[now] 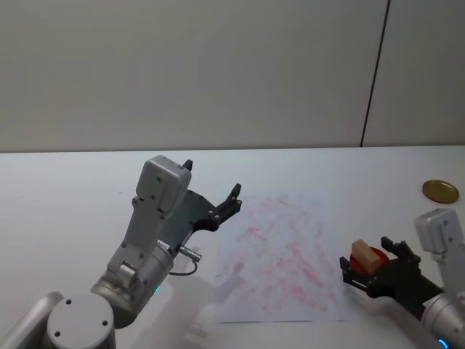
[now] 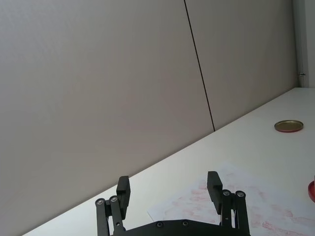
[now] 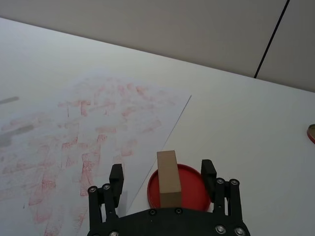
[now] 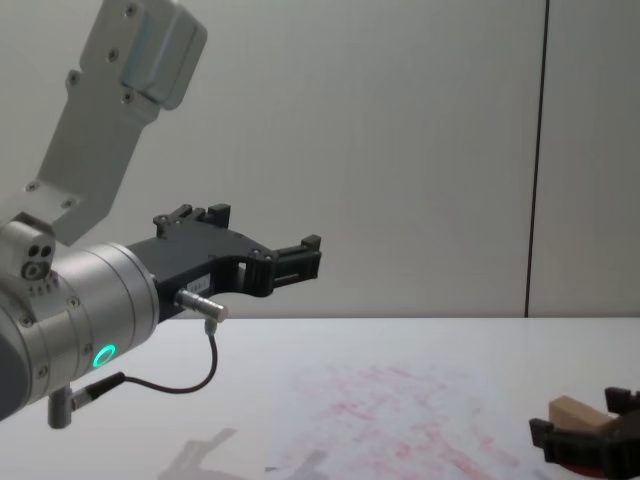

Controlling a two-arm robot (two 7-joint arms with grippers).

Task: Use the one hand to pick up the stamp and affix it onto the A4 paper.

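The white table (image 1: 73, 189) spans the lower half of the head view, under a plain wall. The A4 paper (image 1: 283, 254) lies flat at lower centre, covered in smudgy red marks, and its right edge runs just beside the red ink pad (image 3: 192, 187).

At lower left of the head view, the silver left arm rises and carries the left gripper (image 1: 211, 179) lifted off the table, near the sheet's upper left corner. Its fingers are spread wide with nothing between them. The left wrist view shows the same gap, with wall, table, the marked paper and the gold lid beyond the left gripper (image 2: 168, 183).

At the lower right corner of the head view, the right gripper (image 1: 367, 254) is low over the ink pad. In the right wrist view its jaws stand apart on either side of the stamp (image 3: 167, 177), with a clear gap on each side, so nothing is clamped. The tan block stands over the pad, right of the paper's edge and off the sheet.

A small round gold lid (image 1: 440, 191) lies at the right edge, well apart from the pad
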